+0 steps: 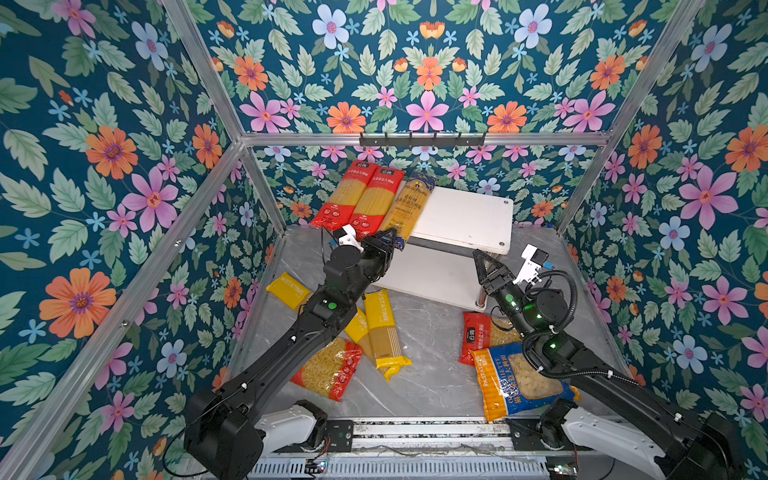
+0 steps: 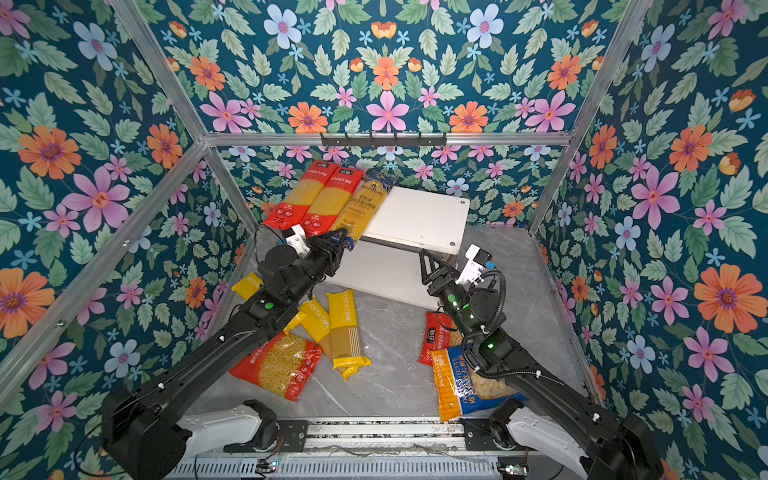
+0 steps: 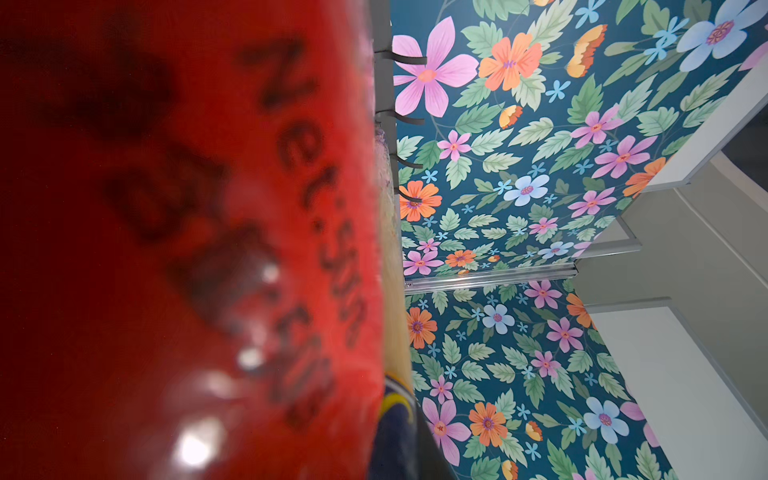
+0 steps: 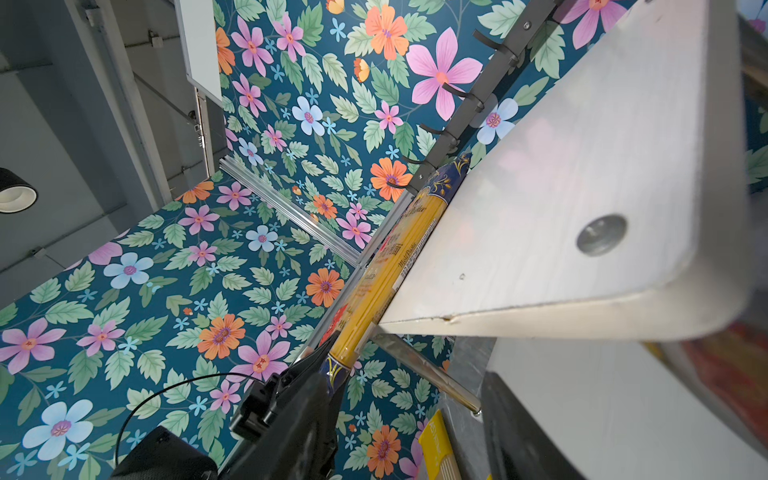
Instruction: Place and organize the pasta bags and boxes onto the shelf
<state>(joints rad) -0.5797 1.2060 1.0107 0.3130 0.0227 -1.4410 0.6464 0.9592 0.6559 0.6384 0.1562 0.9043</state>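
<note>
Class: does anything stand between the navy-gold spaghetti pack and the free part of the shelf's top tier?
Nothing visible does. The navy-gold spaghetti pack, its near end in the left gripper, lies along the top tier, whose surface beside it is bare.

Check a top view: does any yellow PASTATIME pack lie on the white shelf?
No, all three yellow PASTATIME packs lie on the grey table, while only spaghetti packs lie on the shelf.
</note>
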